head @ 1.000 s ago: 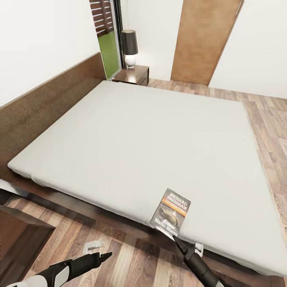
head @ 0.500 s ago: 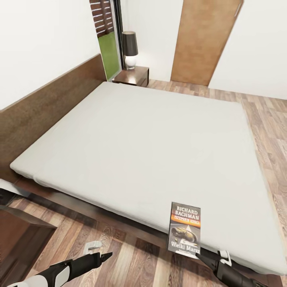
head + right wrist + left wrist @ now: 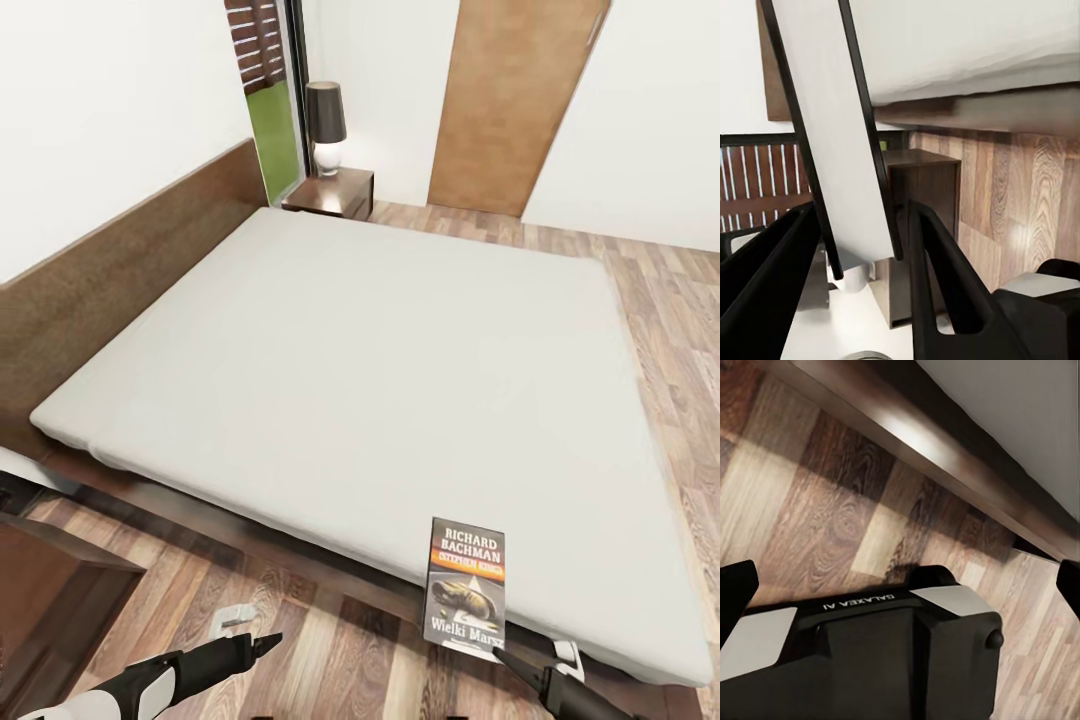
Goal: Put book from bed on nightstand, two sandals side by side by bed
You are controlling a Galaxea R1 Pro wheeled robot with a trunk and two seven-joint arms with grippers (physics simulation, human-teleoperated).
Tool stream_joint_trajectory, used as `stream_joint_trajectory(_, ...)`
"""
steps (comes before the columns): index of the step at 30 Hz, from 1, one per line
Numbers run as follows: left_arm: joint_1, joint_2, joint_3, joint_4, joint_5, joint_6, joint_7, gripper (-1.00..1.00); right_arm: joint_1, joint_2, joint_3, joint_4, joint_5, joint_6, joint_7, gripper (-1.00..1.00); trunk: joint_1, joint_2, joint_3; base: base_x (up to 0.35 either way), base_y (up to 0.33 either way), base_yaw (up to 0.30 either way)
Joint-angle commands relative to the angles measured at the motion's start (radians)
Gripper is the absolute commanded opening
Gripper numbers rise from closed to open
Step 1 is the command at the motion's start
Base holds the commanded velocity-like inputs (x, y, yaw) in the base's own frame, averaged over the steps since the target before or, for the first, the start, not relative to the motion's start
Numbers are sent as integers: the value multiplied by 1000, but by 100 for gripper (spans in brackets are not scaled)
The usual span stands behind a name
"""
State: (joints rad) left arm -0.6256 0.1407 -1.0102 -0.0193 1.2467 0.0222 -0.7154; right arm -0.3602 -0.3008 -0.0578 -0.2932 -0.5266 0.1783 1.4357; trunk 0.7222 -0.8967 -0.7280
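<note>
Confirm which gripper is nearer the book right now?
Right. The right gripper is shut on the book, holding its lower edge at the bed's near edge. The left gripper hangs over the floor, well apart.

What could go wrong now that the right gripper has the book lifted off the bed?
The right gripper pinches the book only at its bottom edge, so the thick book might pivot or slip out during the carry. The far nightstand already holds a lamp, leaving limited top surface; setting the book there risks bumping the lamp.

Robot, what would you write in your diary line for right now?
right gripper: shut on book | book: lifted upright at bed edge | left gripper: over floor | nightstand: far
</note>
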Motion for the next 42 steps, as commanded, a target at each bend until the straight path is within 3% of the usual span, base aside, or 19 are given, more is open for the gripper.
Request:
stream_joint_trajectory(1,0,0,-8,-1,10,2,-3,100,0,0,-2,2,-1,10,4,-100,-4,7,3,0,0,0)
stream_joint_trajectory(14,0,0,-8,-1,10,4,-5,100,0,0,-2,3,0,-79,4,-100,-54,98,43,0,0,0)
stream_joint_trajectory(42,0,0,-8,-1,9,5,-6,100,0,0,-2,2,-1,-80,8,-100,-54,98,45,0,0,27)
